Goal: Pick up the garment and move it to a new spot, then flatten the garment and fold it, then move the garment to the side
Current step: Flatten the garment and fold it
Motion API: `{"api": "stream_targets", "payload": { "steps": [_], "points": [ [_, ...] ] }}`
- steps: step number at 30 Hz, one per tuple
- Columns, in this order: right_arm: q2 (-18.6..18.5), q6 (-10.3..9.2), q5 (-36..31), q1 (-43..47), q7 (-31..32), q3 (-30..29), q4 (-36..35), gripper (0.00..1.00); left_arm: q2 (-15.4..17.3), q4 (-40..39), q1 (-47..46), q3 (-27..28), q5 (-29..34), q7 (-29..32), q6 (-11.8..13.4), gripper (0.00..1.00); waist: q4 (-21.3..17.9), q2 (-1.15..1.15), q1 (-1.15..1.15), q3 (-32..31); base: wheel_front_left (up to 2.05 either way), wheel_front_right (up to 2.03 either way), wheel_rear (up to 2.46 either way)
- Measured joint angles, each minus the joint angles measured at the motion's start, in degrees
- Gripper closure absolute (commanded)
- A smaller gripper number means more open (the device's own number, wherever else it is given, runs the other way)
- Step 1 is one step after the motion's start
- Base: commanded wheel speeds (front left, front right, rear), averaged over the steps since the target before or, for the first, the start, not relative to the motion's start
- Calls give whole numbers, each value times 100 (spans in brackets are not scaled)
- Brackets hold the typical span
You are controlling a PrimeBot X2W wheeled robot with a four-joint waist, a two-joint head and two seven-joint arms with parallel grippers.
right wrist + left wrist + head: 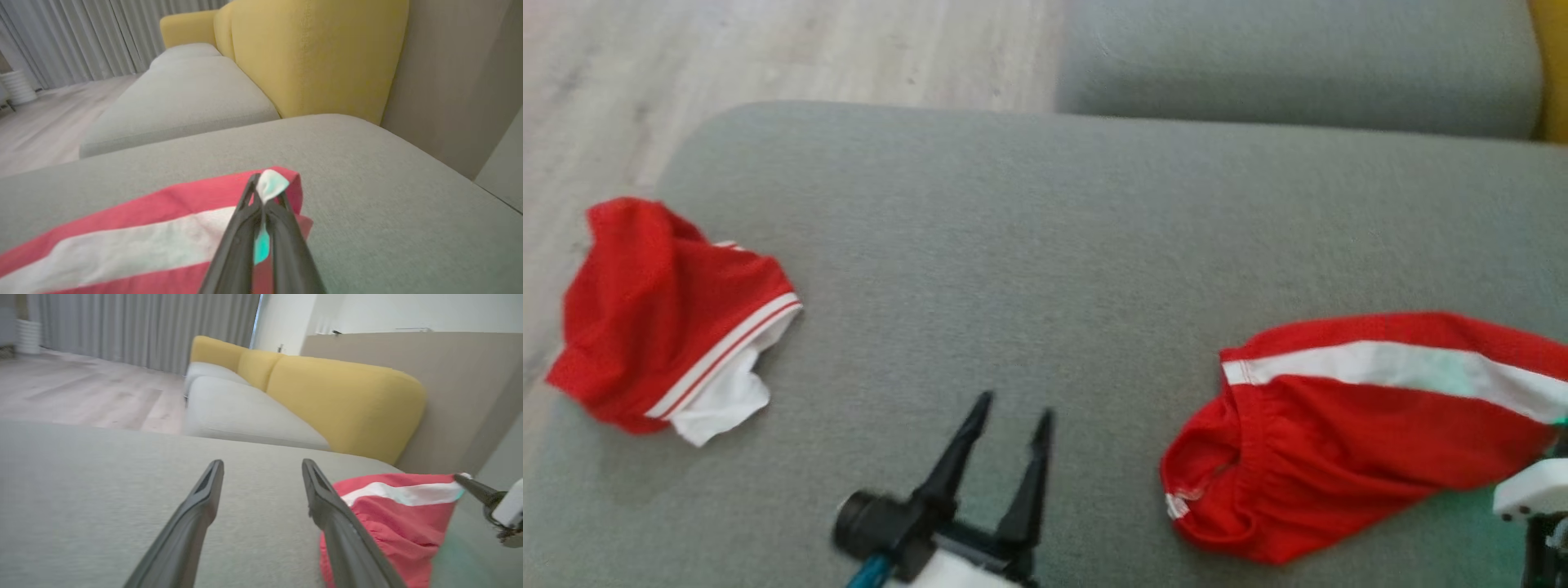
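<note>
Right pincer [264,192] is shut tight on the garment [1339,441], its two dark fingers pinching the end of the white side stripe so that a small tuft of white cloth pokes out past the tips. From that pinch the red shorts trail away to the pincer's left and back toward the robot, with the elastic waistband bunched at the far end and most of the cloth lying rumpled on the grey sofa cushion [1045,245]. Left pincer [1015,412] stands with its fingers wide apart and nothing between them, low over bare cushion; the shorts lie just beside it on its right, the waistband end nearest, not touching it. A second red garment [662,318] with white trim sits crumpled well apart on that pincer's left, near the cushion's edge. Ahead of both pincers are a yellow backrest [347,404] and another grey seat. By my reading the task is at its first step: a grip is made, but the shorts look barely lifted, and whether they have reached a new spot cannot be told. Flattening, folding and the final move aside all appear to remain.
</note>
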Motion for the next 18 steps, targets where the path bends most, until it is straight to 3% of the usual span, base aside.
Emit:
{"api": "stream_targets", "payload": {
  "steps": [6, 7, 8, 9, 13, 18],
  "points": [
    [3, 0, -526, -60, -27, 53, 107, 100, -5, 722, -1044, -989, -1360, 417, -312, 0, -419, 0, 0, 284, 0, 0, 0],
    [2, 0, -602, -63, -27, 77, 112, 93, -7, 777, -1218, -1126, -1690, 537, -339, 0, -490, 0, 0, 328, 0, 0, 0],
    [1, 0, -648, -74, -26, 116, 144, 25, -7, 844, -1407, -1265, -2031, 684, -360, 0, -564, 0, 0, 375, 0, 0, 0],
    [2, 0, -681, -93, -25, 144, 186, 0, -9, 917, -1586, -1393, -2339, 820, -376, 0, -636, 0, 0, 420, 0, 0, 0],
    [3, 0, -777, -259, -56, 292, 172, 0, -16, 1232, -2236, -1809, -3382, 1245, -378, 0, -917, 0, 0, 608, 0, 0, 0],
    [1, 0, -825, -403, -240, 383, 13, 0, -30, 1704, -2926, -2256, -4033, 1466, -256, 0, -1221, 0, 0, 876, 0, 0, 0]
  ]
}}
